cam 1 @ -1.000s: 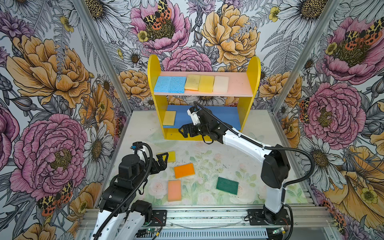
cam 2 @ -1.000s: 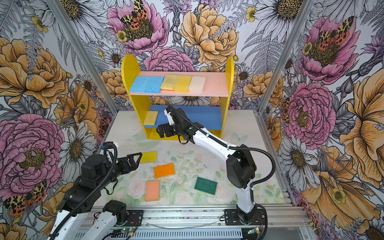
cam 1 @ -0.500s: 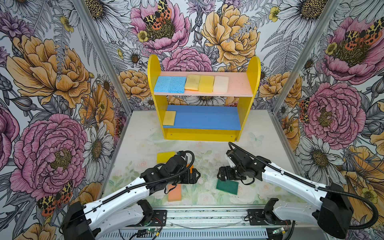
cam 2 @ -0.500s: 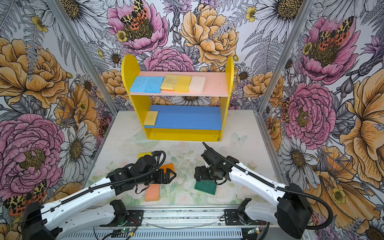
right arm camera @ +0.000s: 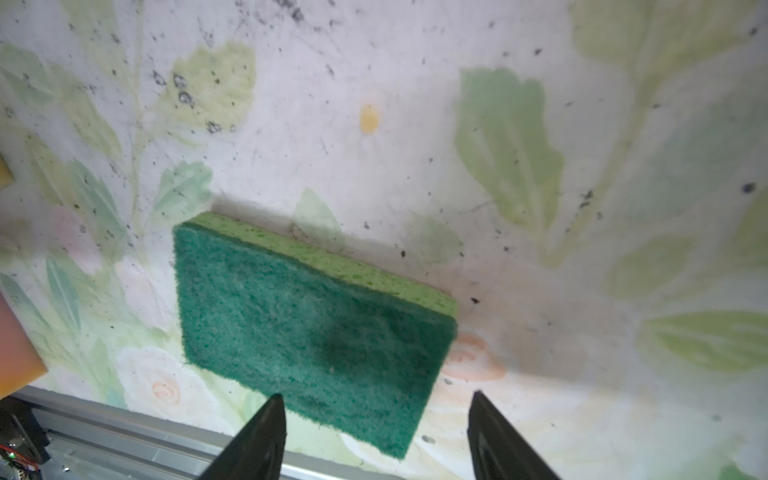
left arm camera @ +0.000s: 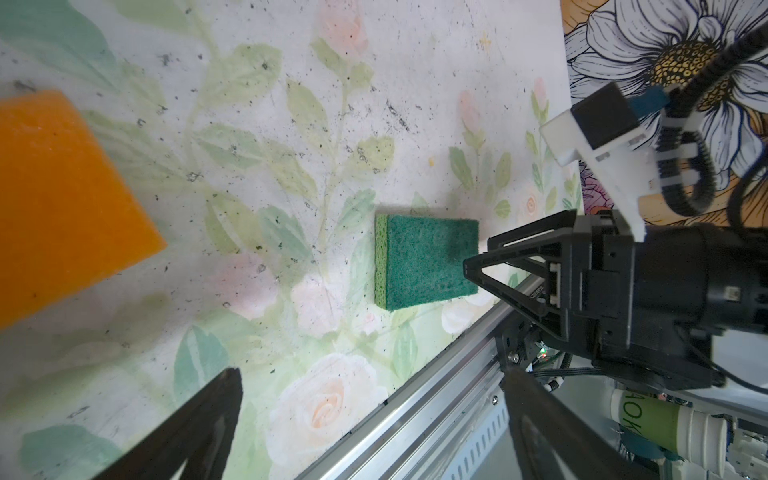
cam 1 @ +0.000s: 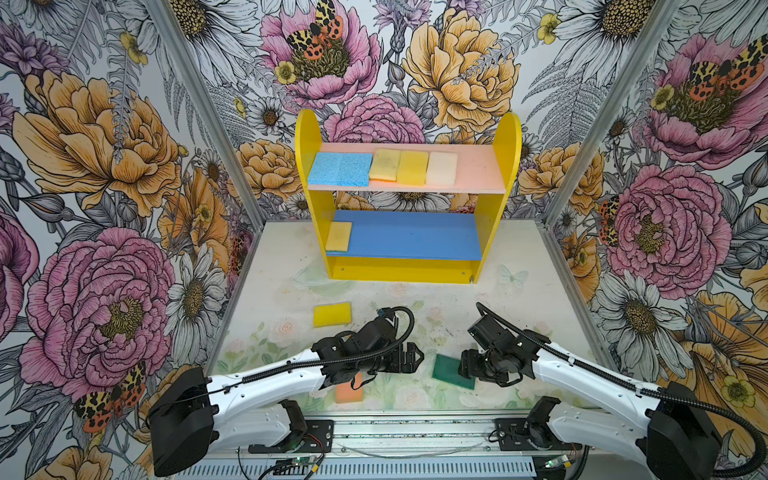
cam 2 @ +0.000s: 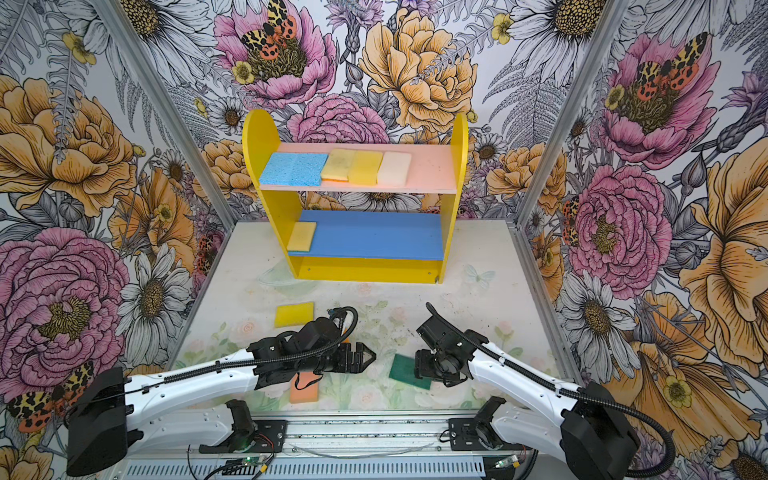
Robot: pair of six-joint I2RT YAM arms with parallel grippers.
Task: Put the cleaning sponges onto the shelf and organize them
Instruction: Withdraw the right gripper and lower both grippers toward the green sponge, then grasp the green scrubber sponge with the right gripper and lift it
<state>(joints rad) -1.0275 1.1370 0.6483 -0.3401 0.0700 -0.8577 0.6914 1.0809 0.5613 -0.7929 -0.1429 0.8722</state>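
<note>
The shelf (cam 1: 307,166) stands at the back with two light blue sponges (cam 1: 340,168), two yellow ones (cam 1: 384,164) and a cream one (cam 1: 442,168) on its pink board, and a pale yellow one (cam 1: 338,236) on the blue board. On the table lie a yellow sponge (cam 1: 332,314), an orange one (left arm camera: 62,199), a peach one (cam 1: 348,392) and a dark green one (cam 1: 449,370). My right gripper (right arm camera: 376,397) is open, its fingers straddling a corner of the dark green sponge (right arm camera: 307,324). My left gripper (cam 1: 415,357) is open and empty, left of that sponge.
The left arm (cam 1: 270,378) lies across the front of the table, covering the orange sponge in both top views. A metal rail (cam 1: 407,432) runs along the front edge. Flowered walls (cam 1: 124,208) close in both sides and the back.
The right gripper left the shelf's lower board and came down to the dark green sponge, its jaws narrowing. The left arm reached from the left side across the front to the middle.
</note>
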